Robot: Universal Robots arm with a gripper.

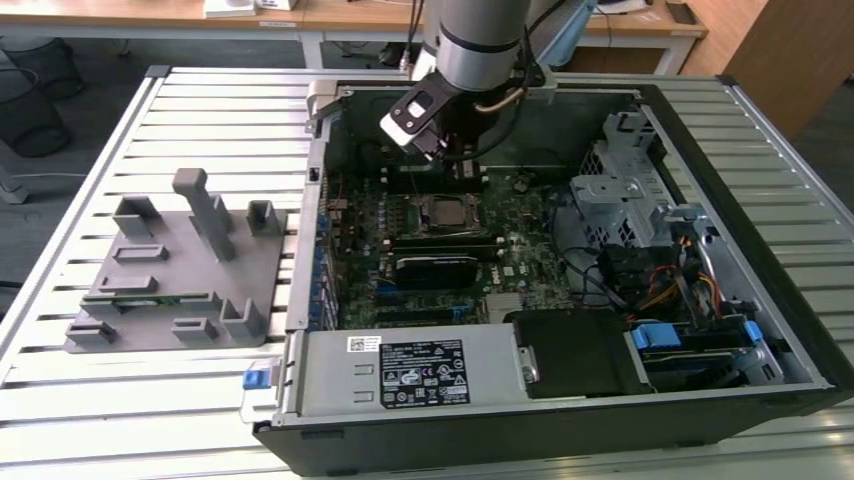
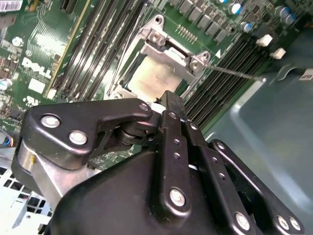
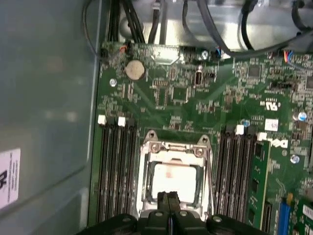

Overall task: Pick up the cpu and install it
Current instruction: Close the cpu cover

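cpu [image 3: 174,177] top clear; ram slots [image 3: 116,169] both sides.

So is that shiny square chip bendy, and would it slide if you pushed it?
Probably stiff, not bendy: the cpu looks like a flat plate with a metal top. Likely slippery to pinch, since that top looks smooth and the chip is thin. A push probably wouldn't slide it: a metal frame rings it.

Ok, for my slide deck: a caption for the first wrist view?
Black end effector, shut, over the pale silver square cpu in its metal socket frame.
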